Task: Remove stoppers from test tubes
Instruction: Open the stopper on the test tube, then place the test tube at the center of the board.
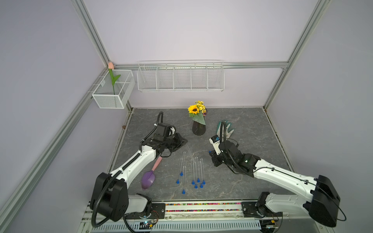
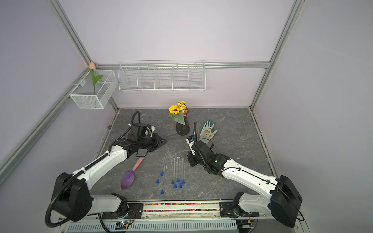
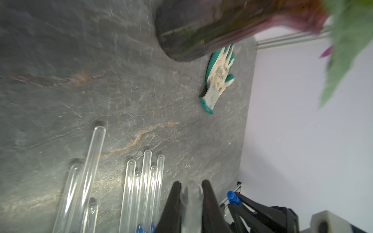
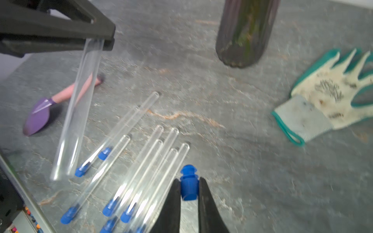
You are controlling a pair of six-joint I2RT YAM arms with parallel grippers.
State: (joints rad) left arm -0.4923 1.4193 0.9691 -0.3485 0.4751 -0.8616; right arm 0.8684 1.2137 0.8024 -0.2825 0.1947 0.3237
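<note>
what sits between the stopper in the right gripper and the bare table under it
Nothing visible. The right gripper is shut on the stopper over bare table; the lying test tubes are just beside it, the glove farther off.

Left arm (image 1: 133, 165) and right arm (image 1: 282, 177) extended forward, wrists turned inward; left tool (image 3: 191, 182) and right tool (image 4: 189, 179) both clamped

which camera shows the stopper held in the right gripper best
The right wrist view: the stopper sits close and whole, pinched in the right gripper. The left wrist view shows it small and distant; in a top view it is only a blue speck.
</note>
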